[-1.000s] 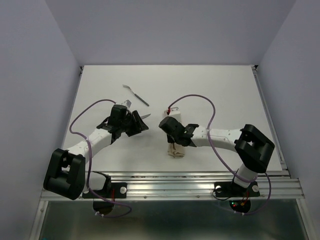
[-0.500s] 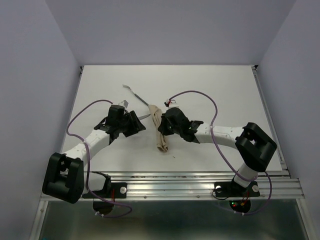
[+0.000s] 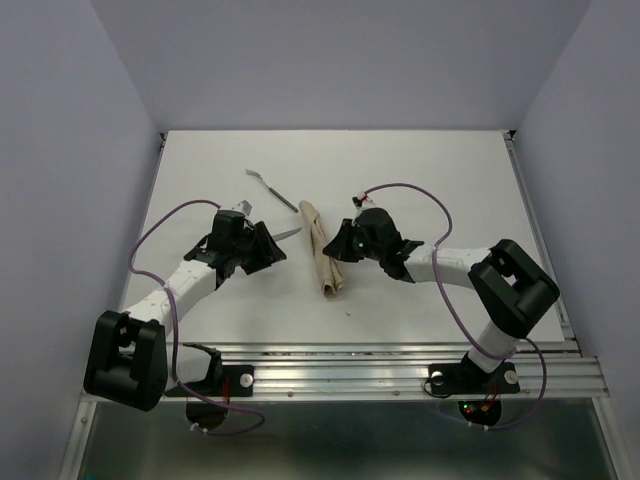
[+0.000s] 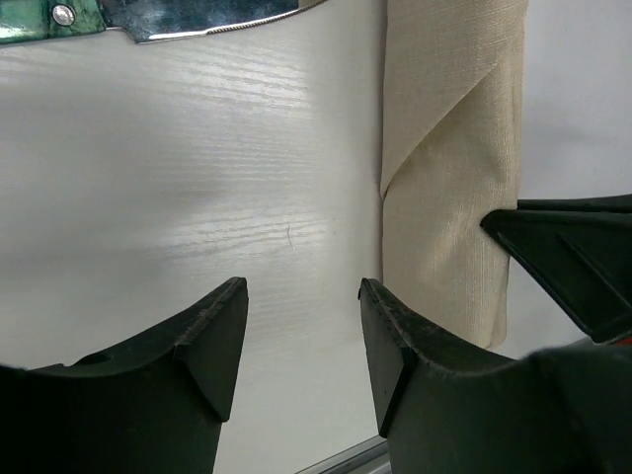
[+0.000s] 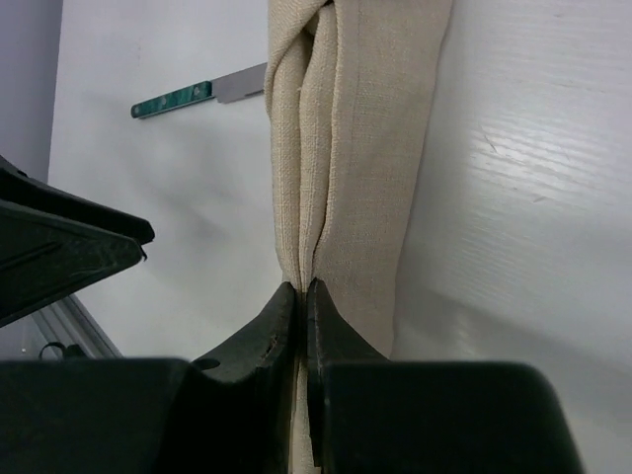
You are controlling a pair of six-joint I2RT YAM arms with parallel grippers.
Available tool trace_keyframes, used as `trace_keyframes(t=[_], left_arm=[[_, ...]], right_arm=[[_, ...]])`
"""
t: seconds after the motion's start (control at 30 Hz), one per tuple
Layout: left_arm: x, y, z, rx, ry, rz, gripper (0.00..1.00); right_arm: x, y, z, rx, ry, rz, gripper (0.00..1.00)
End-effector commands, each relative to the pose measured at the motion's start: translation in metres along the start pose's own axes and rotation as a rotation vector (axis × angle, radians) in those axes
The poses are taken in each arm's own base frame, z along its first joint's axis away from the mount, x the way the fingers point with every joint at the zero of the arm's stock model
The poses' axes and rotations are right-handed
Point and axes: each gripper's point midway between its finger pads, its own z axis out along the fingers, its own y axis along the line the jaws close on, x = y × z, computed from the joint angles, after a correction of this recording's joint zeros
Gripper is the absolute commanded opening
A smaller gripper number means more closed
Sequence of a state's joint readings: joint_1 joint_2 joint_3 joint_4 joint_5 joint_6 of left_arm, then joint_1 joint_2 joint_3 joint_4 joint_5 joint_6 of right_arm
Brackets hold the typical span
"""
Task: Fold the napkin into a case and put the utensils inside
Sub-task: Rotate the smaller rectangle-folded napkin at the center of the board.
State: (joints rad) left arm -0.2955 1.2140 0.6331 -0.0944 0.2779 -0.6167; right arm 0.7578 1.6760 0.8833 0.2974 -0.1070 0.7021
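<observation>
One oblong woven beige napkin [image 3: 318,245], pinched by right tool [image 5: 301,289]; left tool [image 4: 301,289] gapes.

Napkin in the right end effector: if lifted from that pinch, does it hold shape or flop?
Likely floppy: the napkin is soft woven cloth in loose layers. The right end effector pinches a fold at one spot, so the rest would probably sag and unfold. Its matte weave suggests it won't slip easily.
</observation>
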Motion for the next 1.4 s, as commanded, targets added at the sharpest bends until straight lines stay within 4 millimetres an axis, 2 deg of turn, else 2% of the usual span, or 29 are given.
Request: trace_keyframes(t=[0.0, 0.13, 0.47, 0.53, 0.6, 0.63, 0.8, 0.83, 0.9, 0.93, 0.97, 1.0, 1.03, 1.07, 1.1, 1.13, 1.2, 1.23, 1.37], left_arm=[[-0.017, -0.010, -0.007, 0.020, -0.049, 0.031, 0.59], [-0.015, -0.009, -0.006, 0.020, -0.041, 0.027, 0.59], [-0.014, -0.010, -0.005, 0.026, -0.033, 0.025, 0.59], [-0.014, -0.010, -0.005, 0.027, -0.032, 0.023, 0.59], [-0.013, -0.011, -0.005, 0.033, -0.027, 0.024, 0.59], [-0.012, -0.012, -0.005, 0.038, -0.022, 0.026, 0.59], [-0.012, -0.019, -0.002, 0.067, 0.002, 0.043, 0.60], [-0.019, -0.025, -0.003, 0.078, -0.010, 0.050, 0.59], [-0.023, -0.032, -0.001, 0.093, -0.007, 0.060, 0.56], [-0.031, -0.041, -0.002, 0.112, -0.020, 0.068, 0.49], [-0.033, -0.045, 0.001, 0.122, -0.011, 0.070, 0.45], [-0.037, -0.049, 0.003, 0.129, -0.014, 0.072, 0.40], [-0.045, -0.060, 0.003, 0.150, -0.026, 0.082, 0.28], [-0.047, -0.064, 0.009, 0.155, -0.017, 0.081, 0.22], [-0.049, -0.068, 0.013, 0.168, -0.013, 0.083, 0.13], [-0.058, -0.079, 0.014, 0.188, -0.024, 0.089, 0.00], [-0.054, -0.088, 0.027, 0.194, 0.007, 0.103, 0.00], [-0.056, -0.095, 0.030, 0.200, 0.008, 0.108, 0.00], [-0.063, -0.122, 0.050, 0.269, 0.027, 0.119, 0.00]], right_arm=[[-0.011, 0.005, -0.005, -0.156, -0.016, 0.087, 0.01], [0.002, -0.010, -0.012, -0.191, -0.001, 0.122, 0.01], [0.003, -0.048, -0.025, -0.130, -0.022, 0.149, 0.01], [0.003, -0.057, -0.027, -0.112, -0.025, 0.160, 0.13], [0.000, -0.068, -0.030, -0.089, -0.037, 0.166, 0.21], [-0.002, -0.076, -0.033, -0.075, -0.041, 0.171, 0.33], [-0.007, -0.090, -0.046, -0.030, -0.060, 0.143, 0.45], [-0.004, -0.097, -0.049, 0.012, -0.048, 0.141, 0.48], [-0.014, -0.094, -0.056, 0.030, -0.070, 0.098, 0.48], [-0.011, -0.100, -0.060, 0.073, -0.054, 0.096, 0.48], [-0.022, -0.093, -0.065, 0.070, -0.078, 0.076, 0.47], [-0.025, -0.092, -0.068, 0.077, -0.084, 0.063, 0.39], [-0.020, -0.093, -0.071, 0.106, -0.068, 0.061, 0.33], [-0.028, -0.085, -0.075, 0.104, -0.085, 0.039, 0.27], [-0.026, -0.081, -0.076, 0.110, -0.080, 0.018, 0.22], [-0.016, -0.075, -0.076, 0.125, -0.050, 0.000, 0.14], [-0.007, -0.065, -0.075, 0.132, -0.018, -0.018, 0.09], [0.004, -0.052, -0.073, 0.123, 0.013, -0.039, 0.06], [0.027, -0.035, -0.069, 0.121, 0.061, -0.047, 0.06]])
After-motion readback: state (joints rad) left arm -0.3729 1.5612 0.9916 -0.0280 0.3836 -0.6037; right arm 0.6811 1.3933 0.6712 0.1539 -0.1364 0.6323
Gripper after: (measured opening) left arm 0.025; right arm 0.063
